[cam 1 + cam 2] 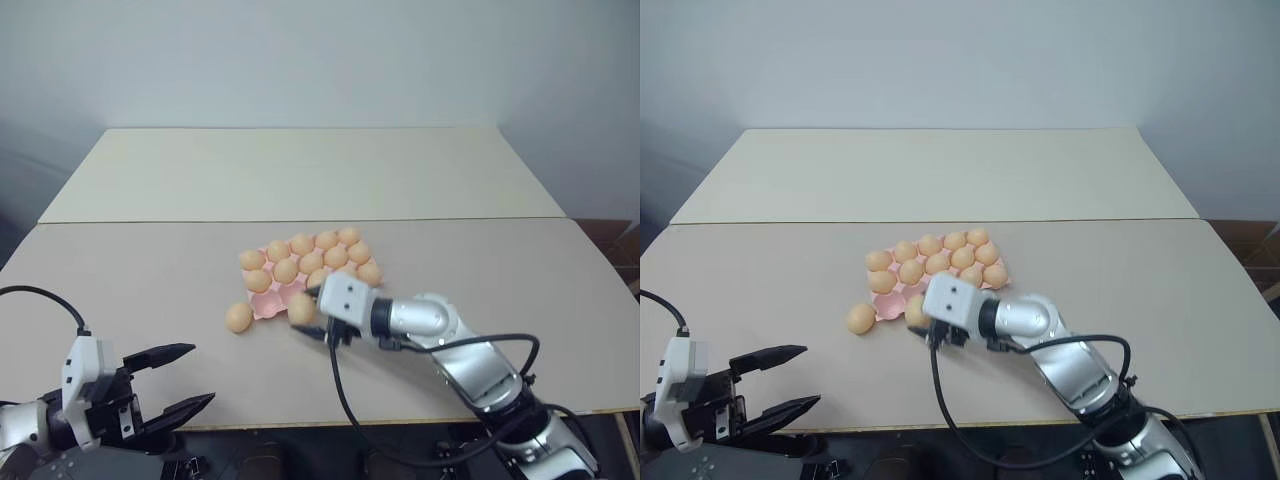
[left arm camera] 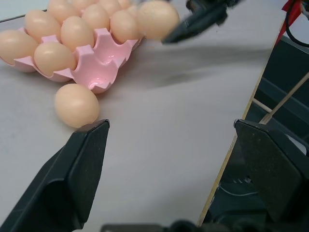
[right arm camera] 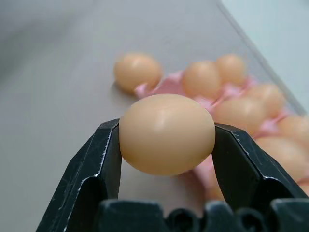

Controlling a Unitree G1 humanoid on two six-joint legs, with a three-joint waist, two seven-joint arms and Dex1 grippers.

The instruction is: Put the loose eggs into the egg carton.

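Gripping smooth pale-orange egg, right tool beside pink egg carton; left tool spread wide.

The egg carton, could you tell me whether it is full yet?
Not full. The egg carton shows empty pink cups at its near corner; one loose egg lies on the table, another egg sits clamped in the right claw.

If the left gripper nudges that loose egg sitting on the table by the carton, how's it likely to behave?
The loose egg is a smooth oval on flat table, so it would probably roll, likely curving. Its shell looks slick, so fingers may slip off. It is probably light and fragile; a gentle nudge seems safest. The carton beside it might stop it.
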